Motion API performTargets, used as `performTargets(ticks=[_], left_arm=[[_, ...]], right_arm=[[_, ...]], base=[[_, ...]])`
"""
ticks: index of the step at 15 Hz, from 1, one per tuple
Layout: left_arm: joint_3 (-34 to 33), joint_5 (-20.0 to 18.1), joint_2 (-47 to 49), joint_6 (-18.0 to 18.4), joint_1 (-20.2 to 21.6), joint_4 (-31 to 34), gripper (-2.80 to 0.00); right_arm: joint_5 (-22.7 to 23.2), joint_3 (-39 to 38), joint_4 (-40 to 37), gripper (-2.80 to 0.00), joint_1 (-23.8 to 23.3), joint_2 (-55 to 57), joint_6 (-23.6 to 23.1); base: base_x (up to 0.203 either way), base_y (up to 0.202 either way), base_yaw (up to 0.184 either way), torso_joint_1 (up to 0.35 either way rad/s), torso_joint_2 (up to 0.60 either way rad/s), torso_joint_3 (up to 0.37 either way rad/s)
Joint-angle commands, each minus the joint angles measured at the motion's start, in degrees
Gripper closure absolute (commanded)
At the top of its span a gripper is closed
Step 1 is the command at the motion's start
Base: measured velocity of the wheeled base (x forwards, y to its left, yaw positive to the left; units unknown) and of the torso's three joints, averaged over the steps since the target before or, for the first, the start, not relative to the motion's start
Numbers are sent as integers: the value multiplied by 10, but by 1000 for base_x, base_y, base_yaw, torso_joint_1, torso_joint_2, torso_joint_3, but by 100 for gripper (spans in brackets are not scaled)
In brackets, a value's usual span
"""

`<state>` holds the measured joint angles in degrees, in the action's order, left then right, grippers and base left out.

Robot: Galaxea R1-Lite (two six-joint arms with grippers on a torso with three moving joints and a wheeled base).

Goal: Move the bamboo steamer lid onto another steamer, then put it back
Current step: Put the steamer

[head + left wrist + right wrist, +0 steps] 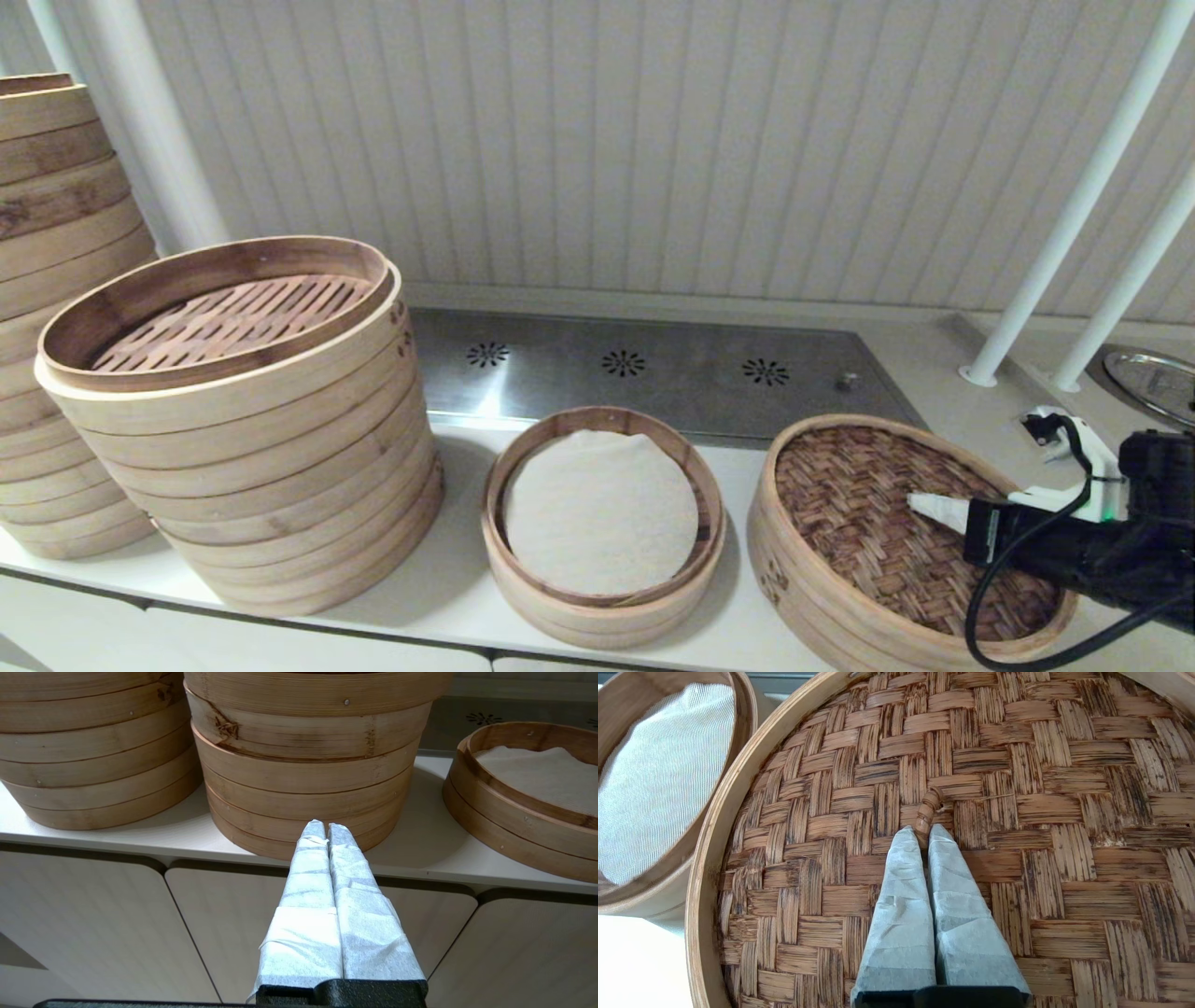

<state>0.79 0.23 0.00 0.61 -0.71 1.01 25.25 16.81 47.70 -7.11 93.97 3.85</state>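
Lid (868,523) sits on a steamer at the counter's 4 o'clock in head view — woven top up, pale band rim around it. Right gripper (920,505) comes in from 3 o'clock over the lid's middle. Right wrist view: its wrapped fingers (901,896) are pinched together on the small loop handle (928,812) at the lid's centre, tips against the weave, handle poking out from between the tips.

Small steamer (602,532) with white cloth liner (597,509) stands just beside the lid at its 9 o'clock, rims near, not touching as far as head view shows. Uncovered, cloth lying flat inside.

Stack (243,420) of wide baskets at 9 o'clock of the small steamer, slatted bottom visible in the top one. Taller stack (56,308) further out at 9 o'clock, partly cut by the frame edge.

Left gripper (327,830) — seen only in left wrist view, held off the counter (140,835) edge in front of the cabinet doors, pointing at the base of the stack. Fingers pressed together, nothing between them.

Metal panel (653,373) with three vent rosettes at 12 o'clock behind the steamers.
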Motion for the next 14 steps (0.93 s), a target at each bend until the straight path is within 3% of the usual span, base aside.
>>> performTargets(ticks=[1, 13, 14], left_arm=[[0, 0, 1, 0, 0, 0, 0], [0, 0, 1, 0, 0, 0, 0], [0, 0, 1, 0, 0, 0, 0]], right_arm=[[1, 10, 1, 0, 0, 17, 1], [-1, 26, 1, 0, 0, 3, 0], [-1, 27, 1, -280, 0, -1, 1]], base=[[0, 0, 0, 0, 0, 0], [0, 0, 0, 0, 0, 0], [0, 0, 0, 0, 0, 0]])
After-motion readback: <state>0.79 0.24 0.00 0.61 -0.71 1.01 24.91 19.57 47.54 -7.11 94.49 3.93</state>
